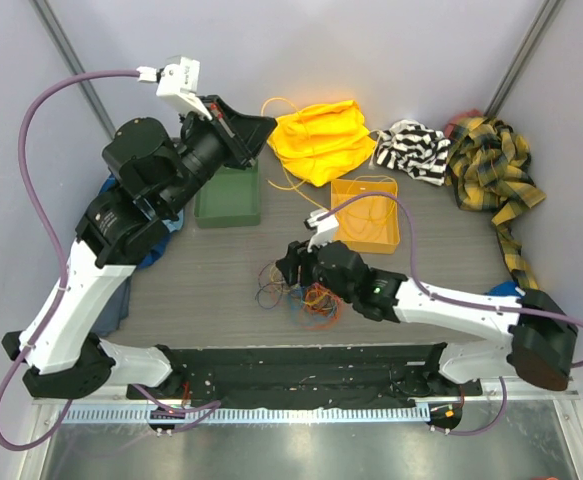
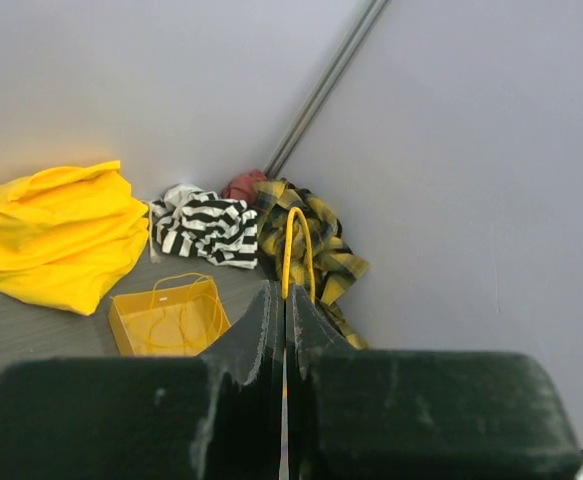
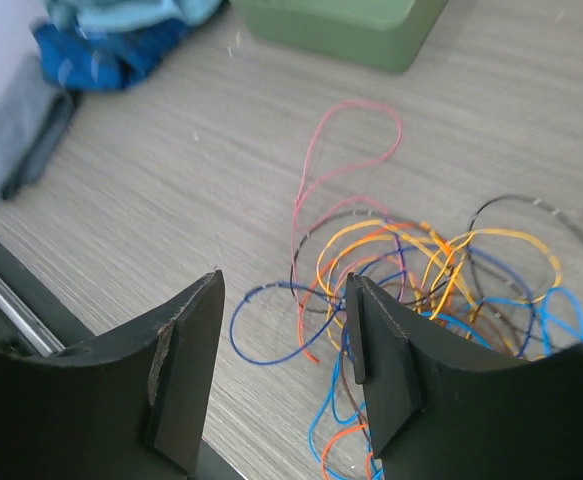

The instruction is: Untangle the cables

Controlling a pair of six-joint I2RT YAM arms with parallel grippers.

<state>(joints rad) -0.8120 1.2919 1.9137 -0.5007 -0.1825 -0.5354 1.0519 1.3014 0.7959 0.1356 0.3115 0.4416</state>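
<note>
A tangle of thin cables (image 1: 306,295), orange, yellow, blue, pink and dark, lies on the table in front of the right arm. It fills the middle and lower right of the right wrist view (image 3: 421,260). My right gripper (image 1: 289,272) is open and empty just above the tangle's left edge, with a blue loop between its fingers (image 3: 371,350). My left gripper (image 1: 259,130) is raised at the back by the green bin. It is shut on a yellow cable (image 2: 287,255) whose loop sticks out past the fingertips (image 2: 271,310). More yellow cable lies in the yellow bin (image 1: 364,215).
A green bin (image 1: 228,195) stands back left and also shows in the right wrist view (image 3: 331,30). A yellow cloth (image 1: 321,135), a striped cloth (image 1: 413,150) and a plaid cloth (image 1: 491,170) lie along the back. Blue cloth (image 3: 111,55) lies at the left.
</note>
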